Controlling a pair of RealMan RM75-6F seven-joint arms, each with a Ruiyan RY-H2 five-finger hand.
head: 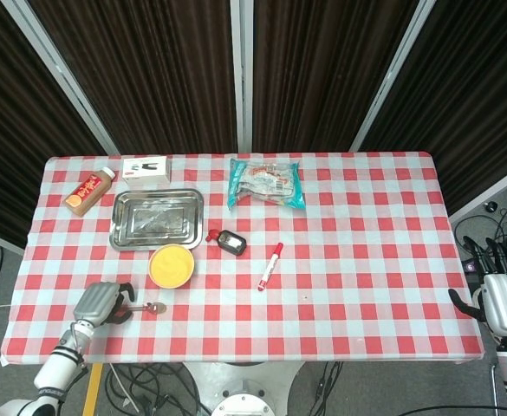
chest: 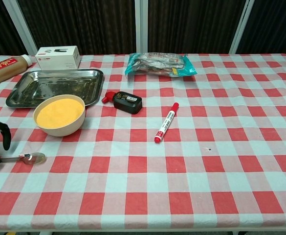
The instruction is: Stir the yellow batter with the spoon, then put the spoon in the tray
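Spoon flat on tabletop near front edge, at 7 o'clock from bowl of yellow batter; bowl end toward centre. Tray just behind bowl, at 12. Left hand over spoon handle end, fingers curled down; can't tell if gripping yet. Right hand off tabletop's right edge, well apart from all, fingers apart, holding nothing. Wide open cloth right of marker. Chest view shows only left fingertips at left border; right hand seen in head view only.
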